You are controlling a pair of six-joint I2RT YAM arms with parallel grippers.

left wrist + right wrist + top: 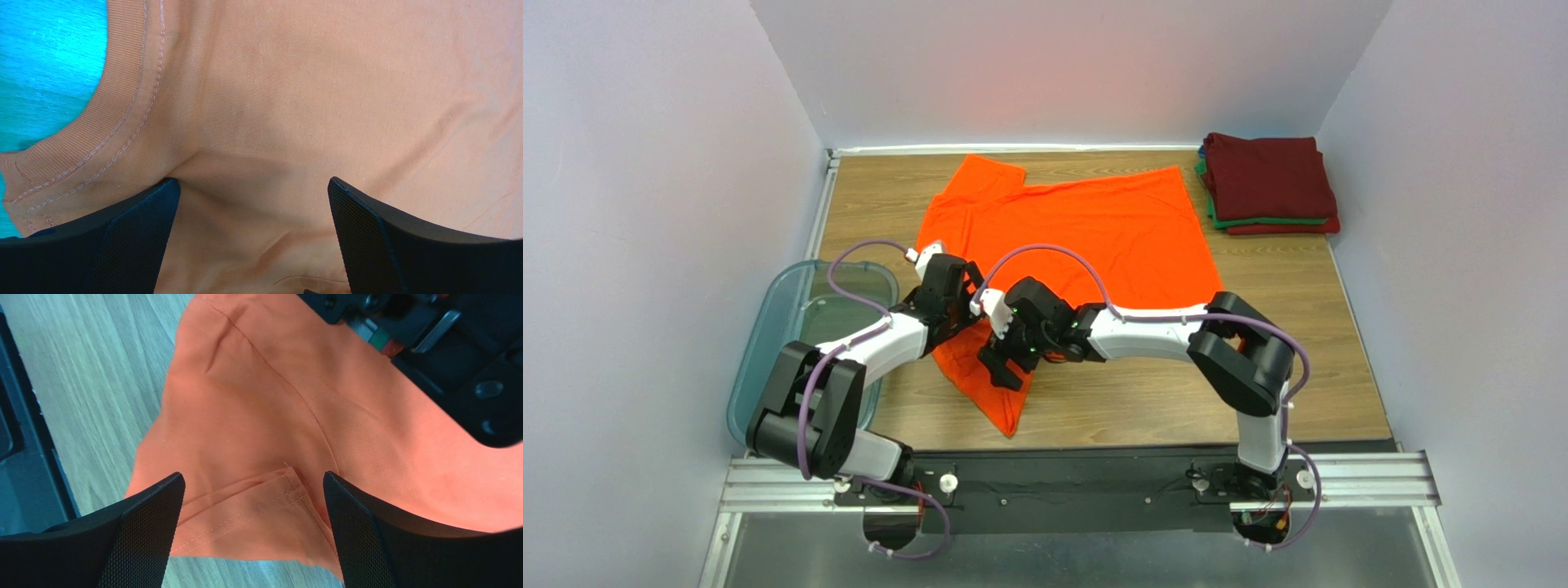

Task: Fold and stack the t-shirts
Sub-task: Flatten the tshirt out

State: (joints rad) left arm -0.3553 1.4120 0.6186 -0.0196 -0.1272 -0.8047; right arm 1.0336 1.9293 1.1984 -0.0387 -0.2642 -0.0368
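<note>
From above, the orange t-shirt (1100, 239) is seen laid flat on the tabletop (1259, 355), collar leftward, hem rightward. At the left wrist, the left pincer (251, 184) is held wide apart over the collar (92, 135). At the right wrist, the right pincer (253, 476) is spread over a sleeve hem (245, 508).

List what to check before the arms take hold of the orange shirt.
1. The left gripper is open: ok, fingers apart over the collar.
2. The right gripper is open: ok, fingers straddle a sleeve hem.
3. Cloth is gripped: not ok, neither gripper is shut on it.
4. The orange t-shirt lies flat: not ok, its near end is rumpled.
5. Clearance between the two grippers: cannot tell, they sit very close.
6. The folded stack is apart from the orange t-shirt: ok, at the far right.
</note>
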